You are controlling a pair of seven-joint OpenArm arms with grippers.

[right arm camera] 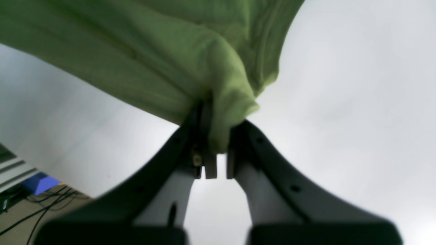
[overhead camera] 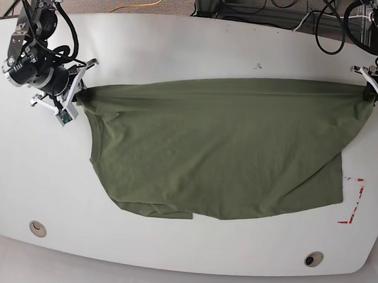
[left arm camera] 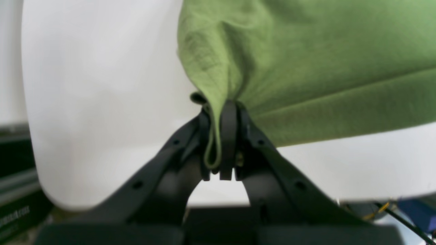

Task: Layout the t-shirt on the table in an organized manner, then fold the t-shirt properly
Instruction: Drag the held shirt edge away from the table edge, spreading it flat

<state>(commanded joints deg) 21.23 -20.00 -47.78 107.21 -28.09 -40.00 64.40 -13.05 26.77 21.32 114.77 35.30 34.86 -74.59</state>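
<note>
The olive-green t-shirt [overhead camera: 220, 149] is stretched wide across the white table [overhead camera: 181, 46] between both arms. My left gripper [left arm camera: 223, 112] is shut on a bunched corner of the t-shirt [left arm camera: 306, 61]; in the base view that left gripper [overhead camera: 371, 94] is at the table's right edge. My right gripper [right arm camera: 218, 115] is shut on a thick fold of the t-shirt [right arm camera: 153, 61]; in the base view it [overhead camera: 77, 94] holds the cloth's far-left corner. The lower hem lies loose and slanted on the table, with a small fold [overhead camera: 154, 209] at the bottom left.
Red tape marks [overhead camera: 354, 201] lie by the right edge near the shirt's lower corner. Two round grommets [overhead camera: 37, 228] [overhead camera: 311, 257] sit along the front edge. Cables [overhead camera: 322, 22] run behind the table's far edge. A blue object [right arm camera: 39, 182] and floor cables lie below the table.
</note>
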